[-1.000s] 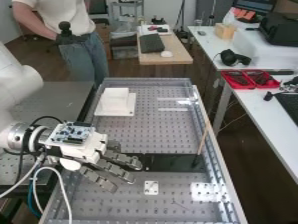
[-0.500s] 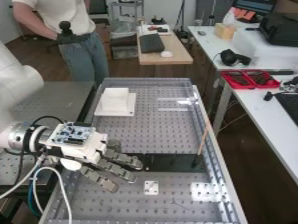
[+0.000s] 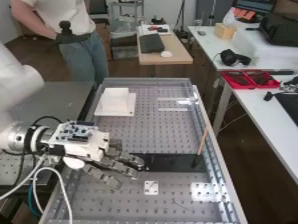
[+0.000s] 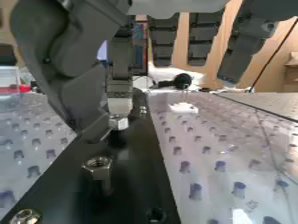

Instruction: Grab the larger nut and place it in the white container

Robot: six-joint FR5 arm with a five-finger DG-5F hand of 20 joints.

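Note:
In the high view the hand (image 3: 118,165) is low over the near left of the perforated bench, its fingers extended beside the left end of a black strip (image 3: 174,162). The wrist view has the hand (image 4: 80,90) with straight fingers and the thumb close to one finger's pale tip, above the black strip (image 4: 126,185). A hex nut (image 4: 98,163) stands raised on that strip, apart from the fingertips. Another round metal piece (image 4: 25,217) is near the strip's edge; which is larger I cannot tell. The white container (image 3: 115,102) stands toward the bench's far left.
A small white plate (image 3: 151,188) lies to the right of the fingers. A thin brown stick (image 3: 202,142) leans by the bench's right rail (image 3: 214,142). Red trays (image 3: 249,79) are on the side table at the right.
The hand has turned slightly and its fingers have shifted a little to the right in the high view. The container and the bench items have stayed put.

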